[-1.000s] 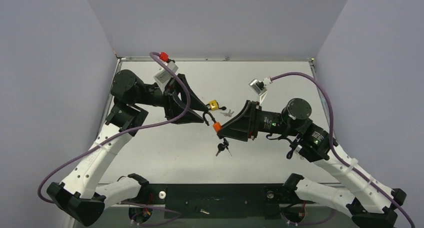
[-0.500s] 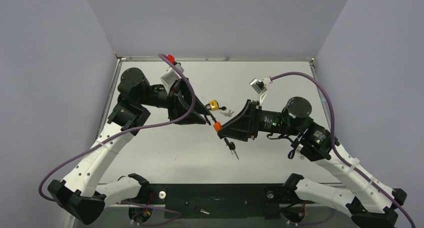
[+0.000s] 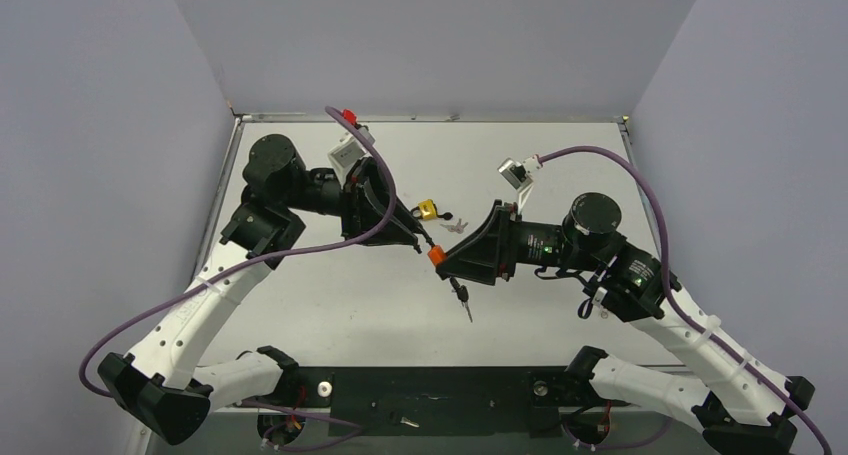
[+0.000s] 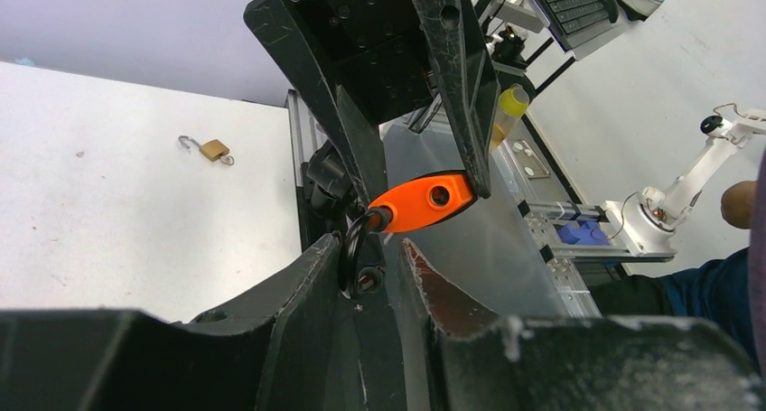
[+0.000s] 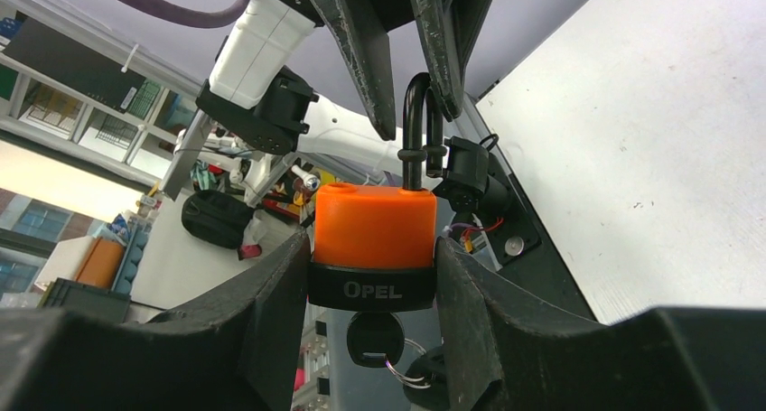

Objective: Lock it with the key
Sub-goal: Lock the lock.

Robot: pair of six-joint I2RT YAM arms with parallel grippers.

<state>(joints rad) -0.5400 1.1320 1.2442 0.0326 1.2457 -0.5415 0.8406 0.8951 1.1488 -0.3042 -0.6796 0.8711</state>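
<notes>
Orange padlock [image 5: 375, 221] clamped in my right end effector [image 5: 375, 268] so the left end effector [image 4: 370, 257], straddling its shackle [image 5: 414, 113], can push it shut; can't tell if it's gripping. The key [image 5: 375, 339] sits underneath the padlock.

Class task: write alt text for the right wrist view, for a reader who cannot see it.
An orange padlock is clamped between the right gripper's fingers, with a black-headed key in its underside. Above, the left gripper has its fingers either side of the black shackle. The white table lies to the right.
</notes>
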